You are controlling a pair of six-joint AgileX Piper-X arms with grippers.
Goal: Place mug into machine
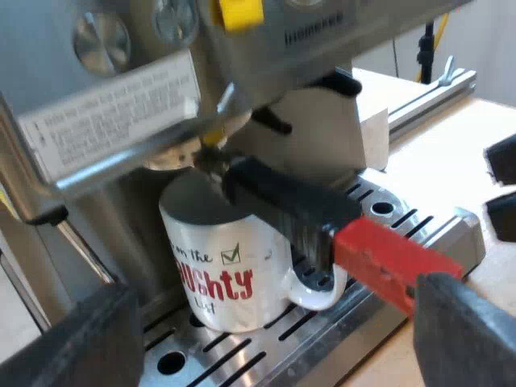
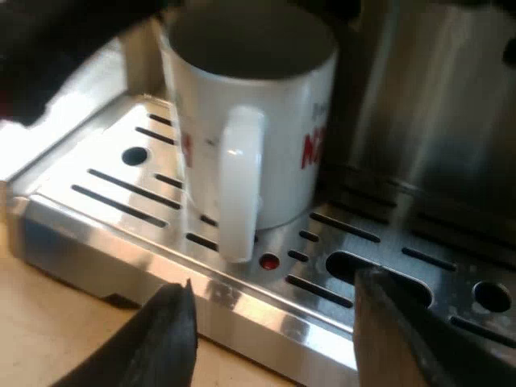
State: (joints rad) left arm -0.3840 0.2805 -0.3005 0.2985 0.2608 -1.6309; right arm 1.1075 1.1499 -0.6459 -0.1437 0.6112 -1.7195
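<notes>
A white mug (image 1: pixel 222 266) with red lettering stands upright on the machine's slotted metal drip tray (image 1: pixel 379 298), under the metal holder locked into the machine's front. The holder's dark handle (image 1: pixel 282 197) reaches over the mug's rim and ends in red (image 1: pixel 387 262). My left gripper (image 1: pixel 266 359) is open, its fingers wide apart before the tray, one close to the red end. In the right wrist view the mug (image 2: pixel 266 121) turns its handle (image 2: pixel 239 185) toward my right gripper (image 2: pixel 274 339), which is open just off the tray's edge (image 2: pixel 105 210), touching nothing.
The espresso machine (image 1: pixel 105 121) rises over the mug, with a labelled steel panel and a yellow part (image 1: pixel 240 12) above. A thin steel wand (image 1: pixel 81 250) hangs beside the mug. The tray rests on a light wooden table (image 1: pixel 451 161). The other arm's black fingers (image 1: pixel 501 189) hover off the tray's end.
</notes>
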